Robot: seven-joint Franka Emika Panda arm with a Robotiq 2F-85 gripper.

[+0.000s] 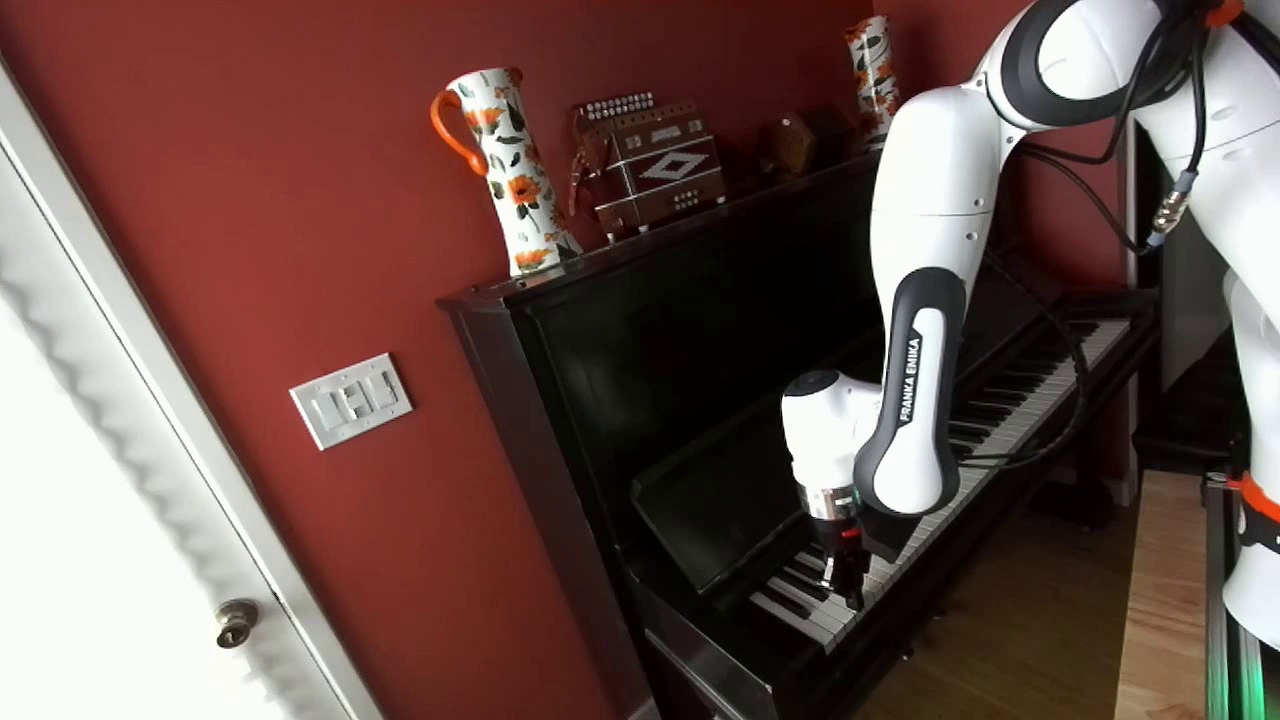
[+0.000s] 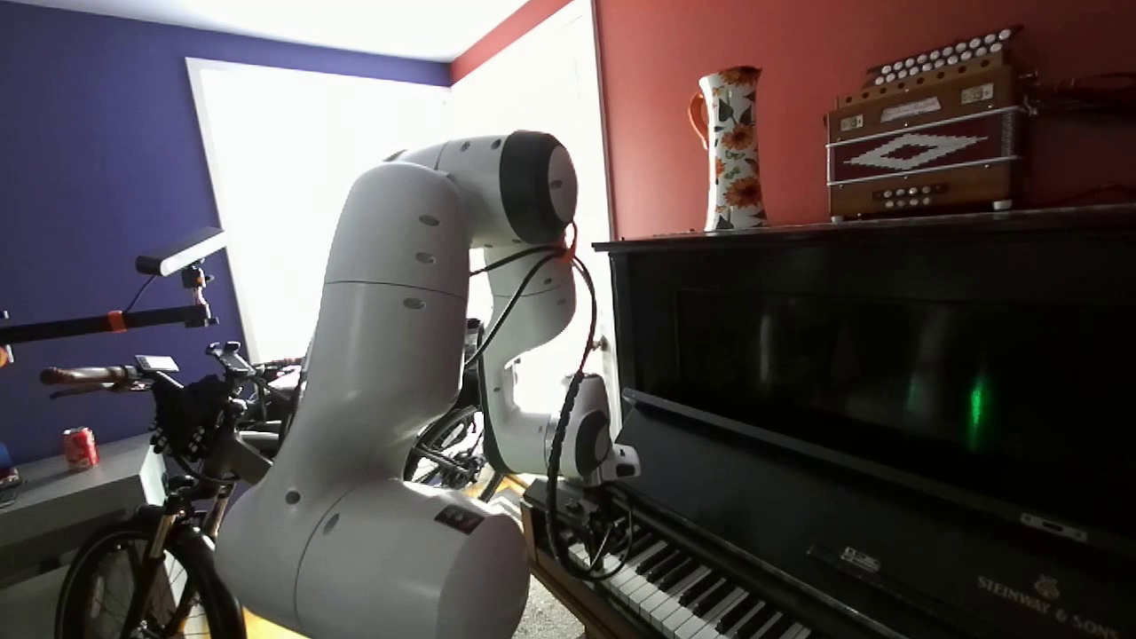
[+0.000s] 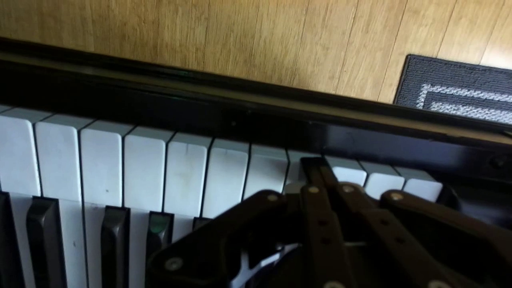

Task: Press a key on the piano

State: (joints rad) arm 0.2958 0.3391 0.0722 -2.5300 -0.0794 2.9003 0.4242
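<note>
Black two-fingered pincer [image 3: 319,170]: tips together, nothing held!
Glossy black upright piano [image 1: 700,360]: keys beneath, long row stretching wrist-view left.
Oblong white key [image 3: 295,170]: under the tips, contact unclear; straight down looks next!

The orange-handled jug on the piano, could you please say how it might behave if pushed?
The jug would probably tip easily, being tall and narrow. Its smooth-looking, flower-patterned surface suggests glazed ceramic, so it may be slippery and fragile. Standing near one end of the piano, it could perhaps fall off if pushed that way.
</note>
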